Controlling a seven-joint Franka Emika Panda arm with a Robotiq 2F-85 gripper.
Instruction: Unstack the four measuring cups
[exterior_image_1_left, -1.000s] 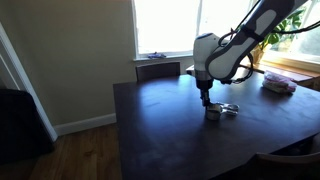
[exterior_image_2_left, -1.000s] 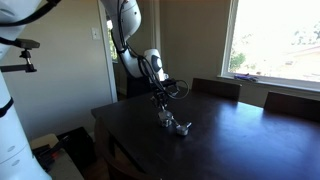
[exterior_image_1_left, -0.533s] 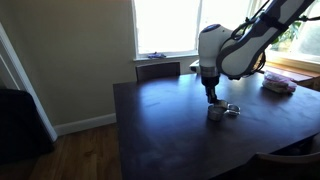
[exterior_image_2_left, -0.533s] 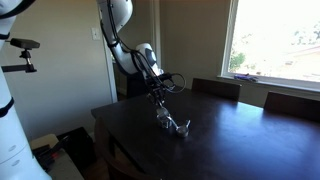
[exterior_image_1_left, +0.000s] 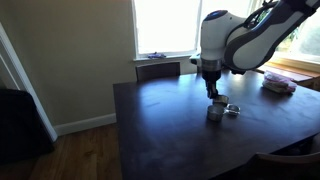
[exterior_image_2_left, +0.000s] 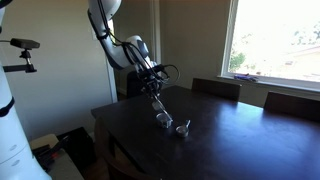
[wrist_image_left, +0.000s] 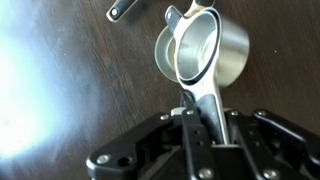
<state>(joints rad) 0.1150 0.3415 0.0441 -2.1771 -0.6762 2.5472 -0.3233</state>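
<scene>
Robotiq gripper (wrist_image_left: 208, 118) comes in from the bottom of the wrist view with its two dark fingers (wrist_image_left: 190, 122) pressed in on a long flat handle (wrist_image_left: 204, 98), so it is pinching that handle rather than standing spread. The handle belongs to a shiny silver measuring cup, held above another cup that stands on the table; at least two rims show, and whether any others are nested with the held one, or how many, cannot be told. The held cup sits just ahead of the fingertips over the dark wooden table (wrist_image_left: 70, 90). Its base hangs clear of the wood. At the top edge of the wrist view lies the handle end of a separate measuring cup (wrist_image_left: 124, 10), apart from these. In both exterior views the gripper (exterior_image_1_left: 214, 97) (exterior_image_2_left: 158, 103) points down at the table (exterior_image_1_left: 160, 135) (exterior_image_2_left: 250, 140), with the held cup directly under it and the separate cup (exterior_image_1_left: 232, 109) (exterior_image_2_left: 183, 127) just beside the other cup on the tabletop. In an exterior view a chair back (exterior_image_1_left: 158, 70) stands at the table's far edge below a bright window (exterior_image_1_left: 165, 25).
</scene>
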